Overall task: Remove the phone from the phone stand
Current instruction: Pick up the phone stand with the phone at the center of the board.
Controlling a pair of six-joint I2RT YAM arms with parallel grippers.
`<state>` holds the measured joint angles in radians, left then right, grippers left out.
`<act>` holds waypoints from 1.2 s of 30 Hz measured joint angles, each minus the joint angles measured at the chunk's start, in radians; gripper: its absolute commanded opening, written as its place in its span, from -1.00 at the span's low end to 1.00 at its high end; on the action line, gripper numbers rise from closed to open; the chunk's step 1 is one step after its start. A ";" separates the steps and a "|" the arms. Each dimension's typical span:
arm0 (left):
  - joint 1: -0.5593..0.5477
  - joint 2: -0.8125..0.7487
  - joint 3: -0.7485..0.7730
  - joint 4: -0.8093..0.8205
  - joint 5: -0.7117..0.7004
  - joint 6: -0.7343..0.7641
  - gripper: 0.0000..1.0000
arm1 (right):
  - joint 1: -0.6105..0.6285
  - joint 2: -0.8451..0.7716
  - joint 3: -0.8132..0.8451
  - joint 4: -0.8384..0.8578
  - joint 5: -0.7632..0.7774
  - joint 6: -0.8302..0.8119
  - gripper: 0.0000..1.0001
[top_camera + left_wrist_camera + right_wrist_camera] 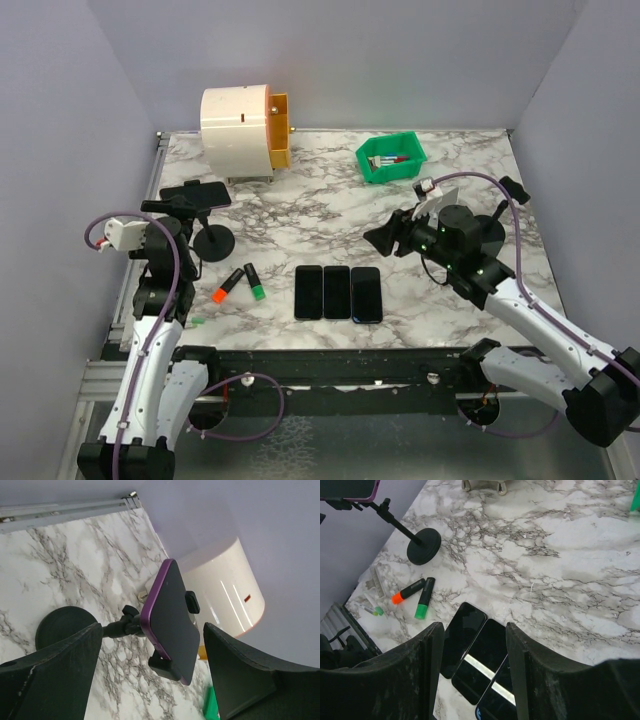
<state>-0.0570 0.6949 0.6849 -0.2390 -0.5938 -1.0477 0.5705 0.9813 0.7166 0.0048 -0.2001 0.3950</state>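
phone in stand, long axis sideways

Overhead: fixed high behind the 6 o'clock edge, looking down and forward across the whole table. Left wrist: right up close, angled up toward 1 o'clock at the phone on the phone stand. Right wrist: farther back, tilted down toward 9 o'clock; shares that stand's base and the markers with overhead.

Robot lab test cell, not a home: marble-print table boxed in on 3 sides by plain lilac-grey panels, alu. extrusion rail off table's left edge, left arm & right arm (cables exposed) bolted at table's near edge.
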 measured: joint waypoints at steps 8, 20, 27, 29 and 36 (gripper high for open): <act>0.006 -0.012 -0.084 0.129 0.083 -0.015 0.36 | 0.000 -0.009 -0.009 0.002 -0.005 -0.003 0.13; 0.030 -0.003 -0.142 0.269 0.089 -0.056 0.25 | 0.000 -0.003 -0.019 0.005 -0.023 -0.003 0.13; 0.039 0.011 -0.142 0.317 0.089 -0.059 0.15 | 0.000 -0.003 -0.019 0.009 -0.026 -0.003 0.13; 0.040 0.017 -0.142 0.325 0.089 -0.059 0.10 | 0.001 -0.003 -0.019 0.009 -0.026 -0.003 0.13; 0.043 0.031 -0.142 0.344 0.089 -0.060 0.00 | 0.006 -0.003 -0.031 0.010 -0.026 -0.003 0.14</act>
<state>-0.0143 0.7261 0.5434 0.1047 -0.5053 -1.1076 0.5770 0.9779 0.6857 0.0147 -0.2260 0.3920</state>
